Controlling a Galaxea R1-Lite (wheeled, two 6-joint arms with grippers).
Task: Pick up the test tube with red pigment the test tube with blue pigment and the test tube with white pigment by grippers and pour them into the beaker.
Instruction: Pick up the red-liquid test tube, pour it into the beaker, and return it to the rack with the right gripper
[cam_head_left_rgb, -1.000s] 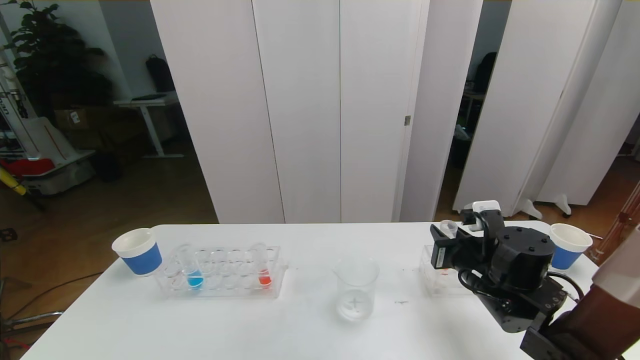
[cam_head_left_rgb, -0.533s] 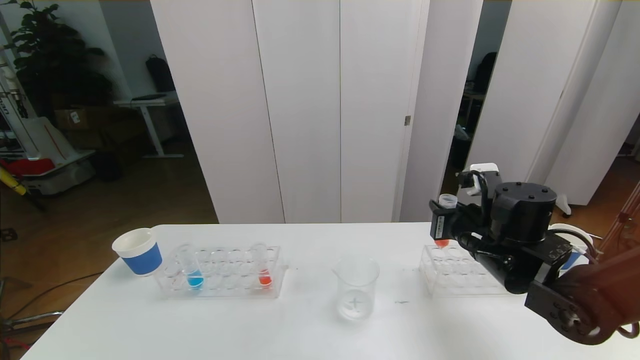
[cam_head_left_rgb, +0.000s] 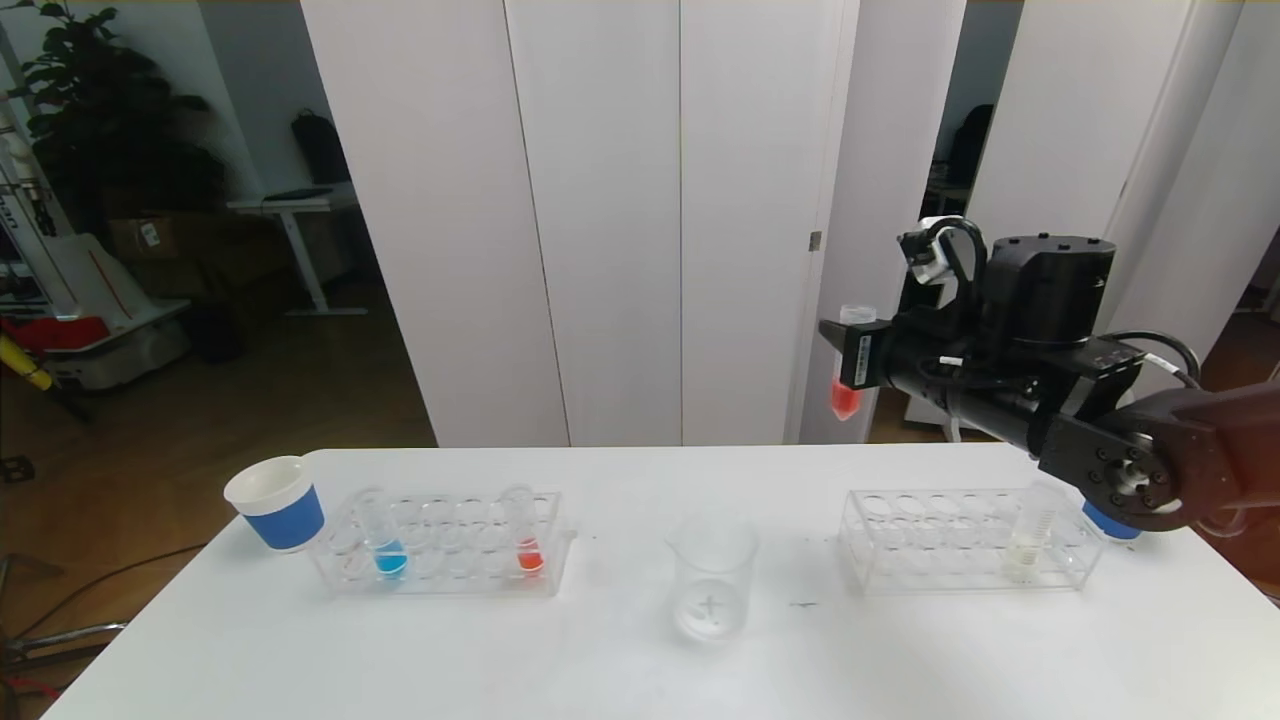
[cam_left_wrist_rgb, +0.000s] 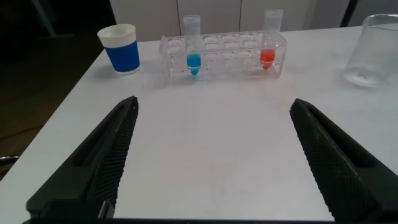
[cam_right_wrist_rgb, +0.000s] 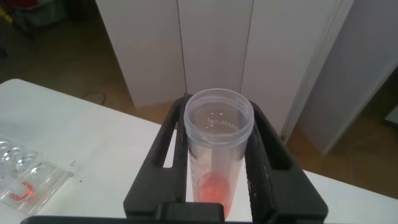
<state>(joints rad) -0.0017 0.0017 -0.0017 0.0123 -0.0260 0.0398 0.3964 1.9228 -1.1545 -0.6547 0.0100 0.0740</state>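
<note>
Head view: right gripper (cam_head_left_rgb: 848, 358) is raised high above the table (cam_head_left_rgb: 600, 660), clamped on the test tube with red pigment (cam_head_left_rgb: 846, 398), which hangs upright, clear of the right rack (cam_head_left_rgb: 960, 545). Red liquid sits in the tube's conical tip. A white label with small print is on the gripper's side, unreadable. The test tube with white pigment (cam_head_left_rgb: 1030, 535) stands in the right rack near its right end. The beaker (cam_head_left_rgb: 711, 575) stands mid-table, between the two racks, with white measuring marks and a cross-like print, not legible. The left rack (cam_head_left_rgb: 445, 545) holds the test tube with blue pigment (cam_head_left_rgb: 383, 540) near its left end and another red-liquid tube (cam_head_left_rgb: 525, 535) toward its right end. A blue-and-white paper cup (cam_head_left_rgb: 278, 502) stands just beside the left rack; a second cup (cam_head_left_rgb: 1108, 522) is partly hidden behind the right arm.

Left wrist view: left gripper (cam_left_wrist_rgb: 214, 162) hovers low over bare table in front of the left rack, jaws spread wide, holding nothing.

Right wrist view: embossed lettering inside the held tube's rim, too faint to read.
</note>
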